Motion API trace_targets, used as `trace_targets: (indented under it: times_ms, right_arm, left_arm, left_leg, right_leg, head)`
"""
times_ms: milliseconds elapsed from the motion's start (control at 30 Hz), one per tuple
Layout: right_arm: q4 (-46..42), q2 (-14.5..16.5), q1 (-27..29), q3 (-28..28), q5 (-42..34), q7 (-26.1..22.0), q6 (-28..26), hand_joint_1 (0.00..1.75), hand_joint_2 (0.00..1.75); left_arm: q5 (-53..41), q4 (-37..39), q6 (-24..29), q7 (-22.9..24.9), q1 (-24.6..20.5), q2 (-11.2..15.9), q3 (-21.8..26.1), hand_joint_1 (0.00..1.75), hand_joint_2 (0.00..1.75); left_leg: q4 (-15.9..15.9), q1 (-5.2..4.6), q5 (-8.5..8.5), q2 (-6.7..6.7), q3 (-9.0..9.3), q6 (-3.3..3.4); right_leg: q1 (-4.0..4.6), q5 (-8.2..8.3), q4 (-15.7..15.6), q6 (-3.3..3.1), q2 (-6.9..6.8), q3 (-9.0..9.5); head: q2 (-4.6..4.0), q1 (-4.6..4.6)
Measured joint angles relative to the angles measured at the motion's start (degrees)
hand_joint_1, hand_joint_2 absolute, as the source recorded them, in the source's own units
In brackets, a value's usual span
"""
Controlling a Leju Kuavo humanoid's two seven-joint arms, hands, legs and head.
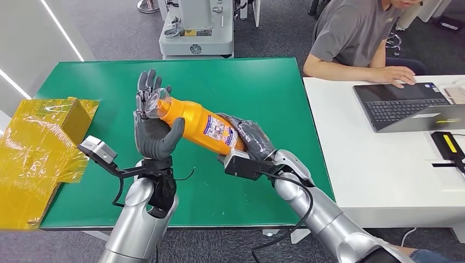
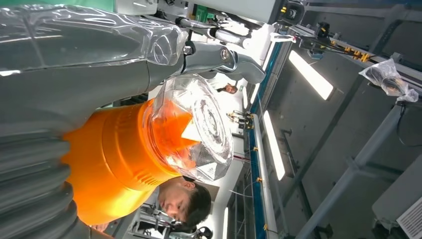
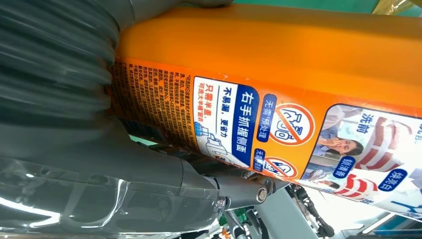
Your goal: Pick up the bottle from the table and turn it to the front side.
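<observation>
Above the green counter (image 1: 263,82), near its middle, the orange bottle (image 1: 200,125) is held off the surface, lying tilted with its clear-capped end up toward the left edge. At the left edge sits crinkled yellow wrapping (image 1: 38,148). The right hand (image 1: 249,139) is clamped around the bottle's base end; the left hand (image 1: 153,123) is open at its cap end, upper fingers straight

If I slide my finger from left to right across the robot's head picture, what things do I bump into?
Yellow wrapped box → left hand → orange bottle → right hand → laptop → black and yellow device.
</observation>
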Motion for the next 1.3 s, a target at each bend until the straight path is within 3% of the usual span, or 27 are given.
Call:
trace_targets:
  times_ms: [433, 767, 1300]
  right_arm:
    - [3.6, 1.4, -0.8, 0.4, -0.4, -0.2, 1.5, 1.75, 1.75]
    - [5.9, 2.1, -2.3, 0.8, -1.4, -1.7, -0.4, 1.75, 1.75]
    - [3.0, 2.4, -5.7, 0.2, -0.6, -1.4, -2.7, 1.75, 1.75]
  left_arm:
    - [0.2, 0.5, 0.0, 0.0, 0.0, 0.0, 0.0, 0.00, 1.75]
    - [1.0, 2.2, -0.1, -0.8, -0.8, -0.3, 0.0, 0.00, 1.75]
    - [1.0, 3.4, -0.1, -1.4, -1.2, -0.3, 0.0, 0.00, 1.75]
  left_leg:
    - [0.0, 0.00, 0.00, 0.00, 0.00, 0.00]
    - [0.0, 0.00, 0.00, 0.00, 0.00, 0.00]
    - [0.0, 0.00, 0.00, 0.00, 0.00, 0.00]
  right_leg:
    - [0.00, 0.00, 0.0, 0.00, 0.00, 0.00]
    - [0.00, 0.00, 0.0, 0.00, 0.00, 0.01]
    - [0.00, 0.00, 0.0, 0.00, 0.00, 0.00]
  head:
    - [0.00, 0.01]
    - [0.00, -0.01]
    - [0.00, 0.00]
